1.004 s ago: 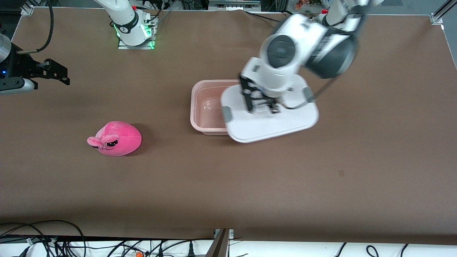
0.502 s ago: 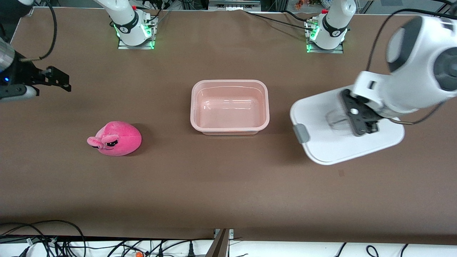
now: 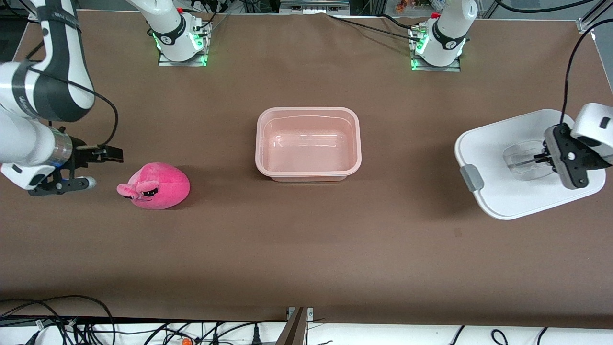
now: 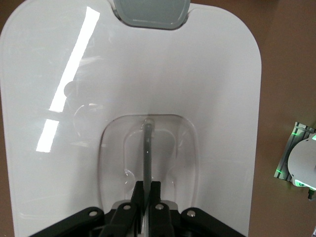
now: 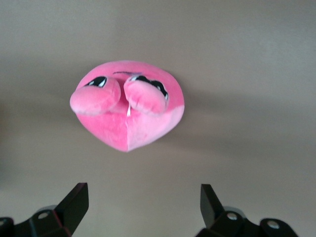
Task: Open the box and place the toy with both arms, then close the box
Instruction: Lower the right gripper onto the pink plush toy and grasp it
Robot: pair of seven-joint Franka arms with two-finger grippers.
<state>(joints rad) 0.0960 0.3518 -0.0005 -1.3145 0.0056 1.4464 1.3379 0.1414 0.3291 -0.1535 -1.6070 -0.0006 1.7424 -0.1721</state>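
The open pinkish tub (image 3: 268, 143) of the box stands empty at the table's middle. Its white lid (image 3: 493, 148) is at the left arm's end of the table. My left gripper (image 3: 543, 160) is shut on the lid's clear centre handle (image 4: 147, 148); the lid is held clear of the table. A grey clip (image 3: 469, 178) shows on the lid's edge, also in the left wrist view (image 4: 150, 12). The hot-pink plush toy (image 3: 155, 186) lies toward the right arm's end. My right gripper (image 3: 103, 167) is open and empty well above the toy (image 5: 127, 106), apart from it.
The two arm bases (image 3: 179, 40) (image 3: 438, 45) stand along the table's edge farthest from the front camera. Cables (image 3: 96, 326) lie below the nearest edge. Brown table surface (image 3: 306, 239) stretches between toy, tub and lid.
My left arm has carried the lid from over the tub toward its own end of the table, uncovering the tub. My right gripper has moved down toward the toy, still well above it.
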